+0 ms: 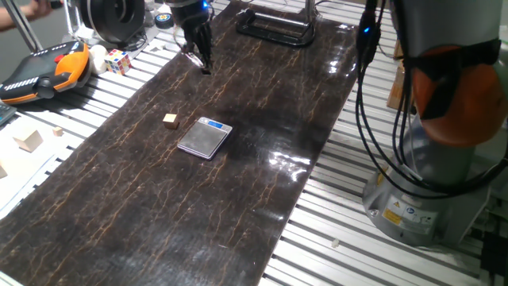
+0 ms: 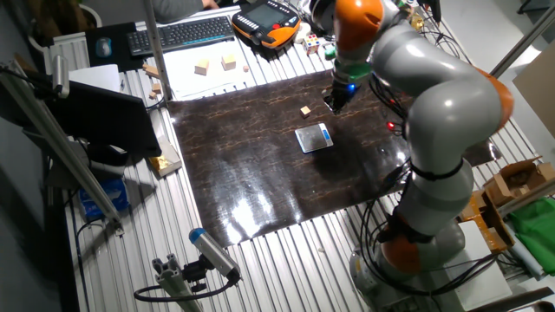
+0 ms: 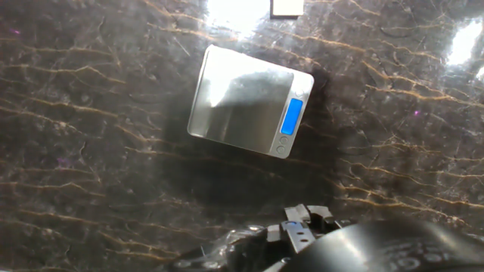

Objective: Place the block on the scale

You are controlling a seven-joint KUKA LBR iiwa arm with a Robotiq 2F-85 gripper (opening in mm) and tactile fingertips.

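Since the block point(image 1: 170, 120) lies untouched on the bench point(image 1: 143, 222) just beside the scale point(image 1: 205, 137), away from its blue display end, the reach-and-grasp step looks yet to come. The claw point(image 1: 200, 56) hangs well apart from the scale; whether its fingers are apart, I cannot tell. Next it must descend over the block.

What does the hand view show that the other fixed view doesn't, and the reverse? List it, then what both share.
Only the hand view: the round buttons beside the scale's blue display. Only the other fixed view: the block lying apart from the scale, the arm, and the keyboard. Both share: the scale, nothing on it, on the dark mat.
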